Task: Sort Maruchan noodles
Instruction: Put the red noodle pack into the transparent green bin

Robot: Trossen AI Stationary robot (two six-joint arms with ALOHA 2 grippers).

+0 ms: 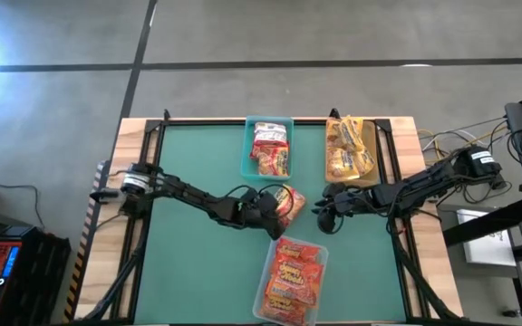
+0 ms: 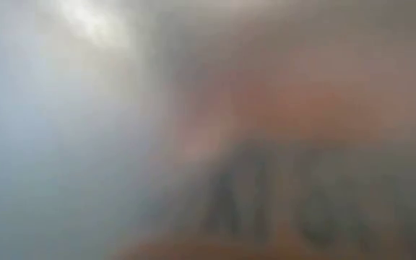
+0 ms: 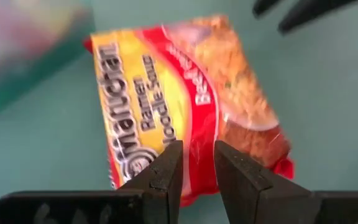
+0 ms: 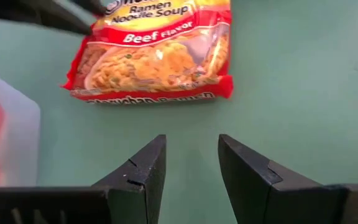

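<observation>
A red-and-yellow beef Maruchan packet (image 1: pixel 285 201) (image 3: pixel 185 81) (image 4: pixel 154 56) sits at the middle of the green mat. My left gripper (image 1: pixel 265 210) (image 3: pixel 197 149) reaches it from the left and is shut on it. My right gripper (image 1: pixel 323 215) (image 4: pixel 191 146) is open just right of the packet, above bare mat, fingers pointing toward it without touching. Other packets lie in three bins: red-and-white ones in the teal bin (image 1: pixel 248 154), yellow ones in the tan bin (image 1: pixel 372 145), orange ones in the clear bin (image 1: pixel 263 290). My left gripper pinches the packet's side edge (image 3: pixel 197 177) between its two fingers, about midway along that edge. The fingers (image 3: pixel 166 171) come from the table's left, slanting down. The packet stretches away from them toward the right, and its lower seam (image 4: pixel 154 96) looks close to or on the mat.
The teal and tan bins stand at the table's far edge and the clear bin at its near edge, just below the packet. Open mat lies to the left and right of the clear bin. Something close to the lens blurs the whole low view.
</observation>
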